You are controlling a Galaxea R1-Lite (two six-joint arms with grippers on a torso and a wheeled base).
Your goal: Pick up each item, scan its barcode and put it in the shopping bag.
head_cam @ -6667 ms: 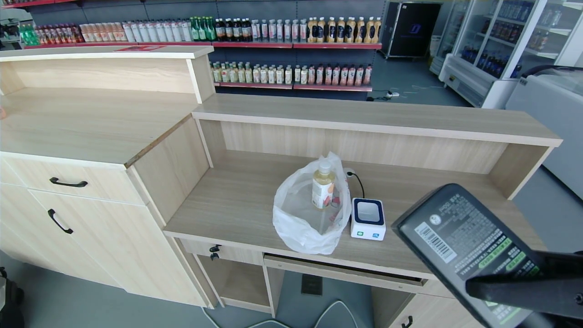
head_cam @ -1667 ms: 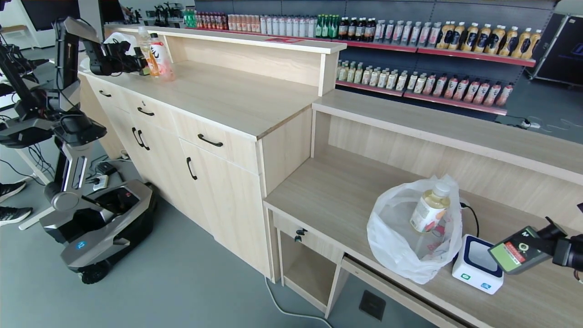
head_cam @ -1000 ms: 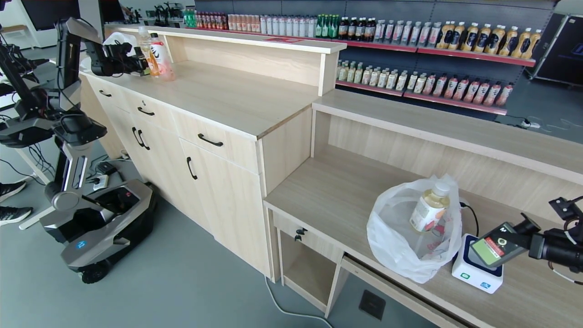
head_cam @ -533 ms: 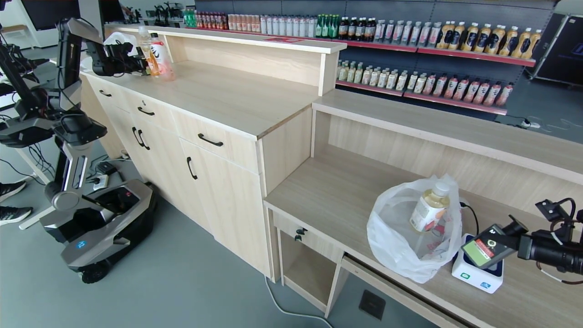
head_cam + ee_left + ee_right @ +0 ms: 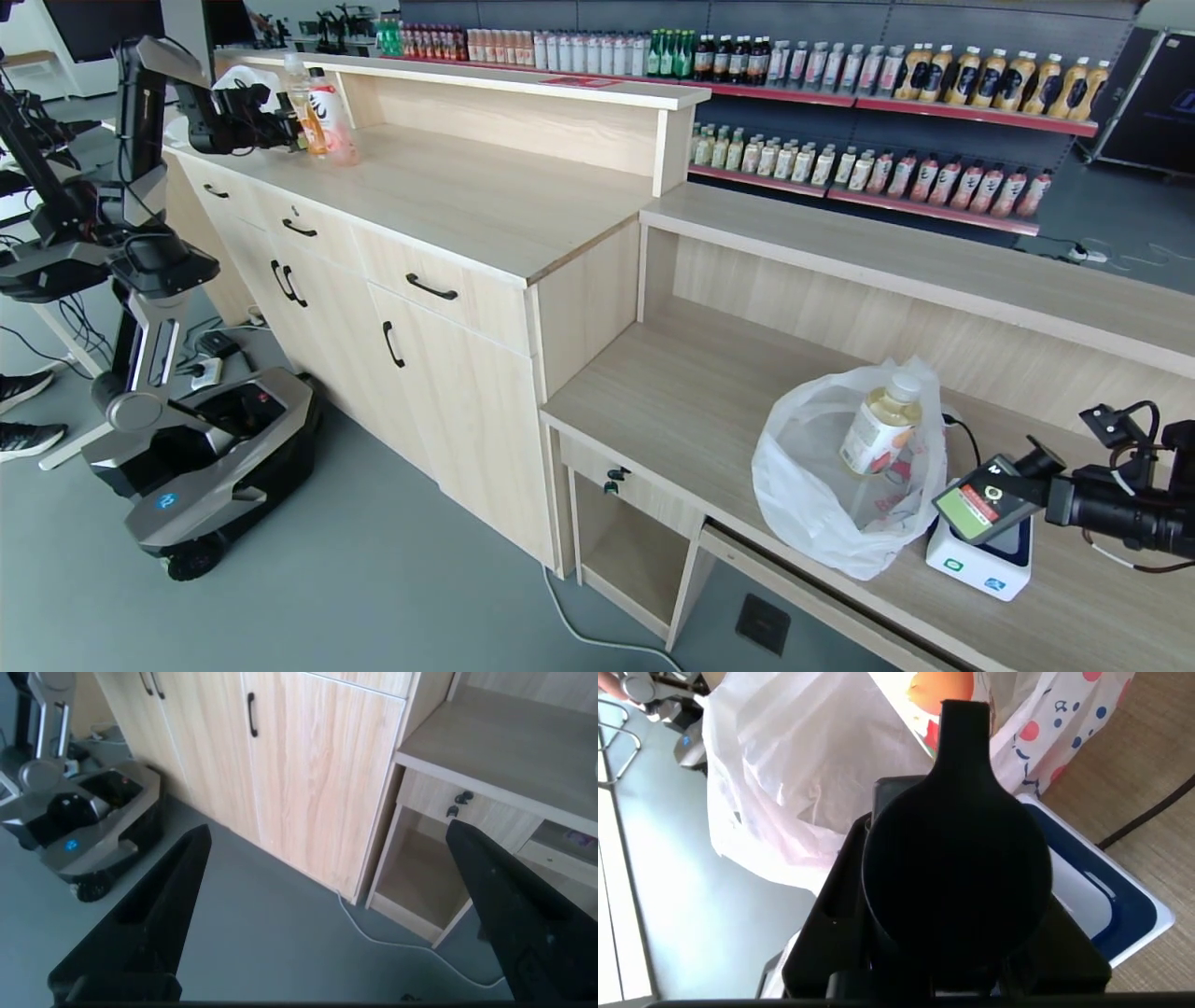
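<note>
Now right fingers [image 5: 1034,463] pinch black pump bottle over scanner [image 5: 976,566] beside shopping bag [image 5: 810,485]; left fingers [image 5: 149,924] spread

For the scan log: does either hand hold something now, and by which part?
The right hand holds a flat black pump bottle by its arm-side end, over the scanner. The left hand is empty.
</note>
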